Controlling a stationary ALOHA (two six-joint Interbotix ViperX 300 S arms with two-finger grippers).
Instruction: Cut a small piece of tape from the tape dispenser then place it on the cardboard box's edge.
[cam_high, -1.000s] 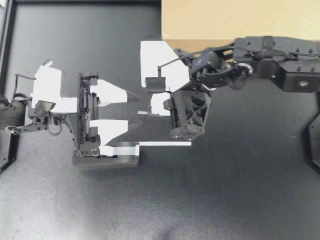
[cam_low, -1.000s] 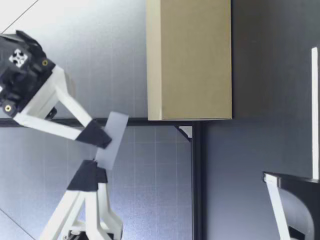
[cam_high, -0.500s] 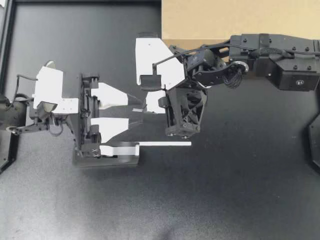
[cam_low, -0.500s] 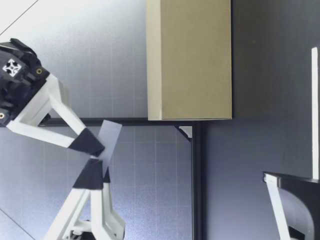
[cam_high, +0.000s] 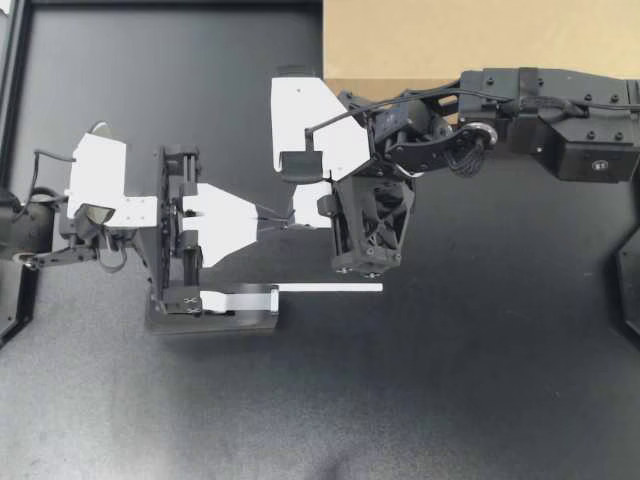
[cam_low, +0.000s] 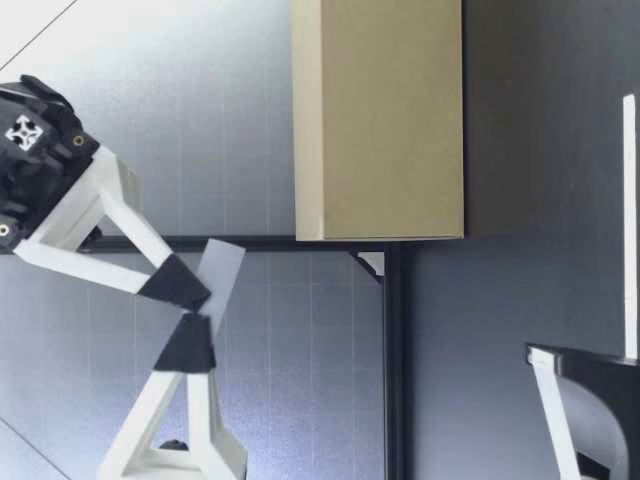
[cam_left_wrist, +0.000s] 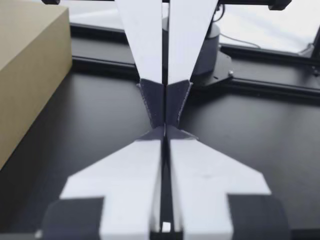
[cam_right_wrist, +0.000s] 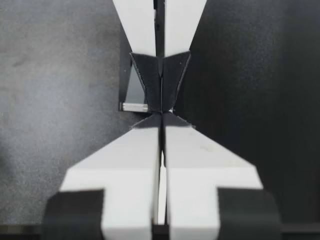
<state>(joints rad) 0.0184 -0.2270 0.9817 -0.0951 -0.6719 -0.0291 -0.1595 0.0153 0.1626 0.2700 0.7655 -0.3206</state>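
Pinches one tape piece (cam_low: 222, 268) in two closed grippers, left gripper (cam_high: 268, 222) and right gripper (cam_high: 291, 221), tip to tip, held aloft near one tape dispenser (cam_high: 215, 312), apart from one cardboard box (cam_high: 480, 40).

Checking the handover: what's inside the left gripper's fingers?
My left gripper is shut on one end of the tape piece, which my right gripper also pinches. How much tape lies between the fingers is covered by them.

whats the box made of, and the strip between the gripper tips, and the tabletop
The box looks like cardboard: matte tan, plain flat faces, crisp edges. The tape piece is a thin, pale, flat strip, likely plastic or paper tape. The table is matte black, faintly speckled; material unclear.
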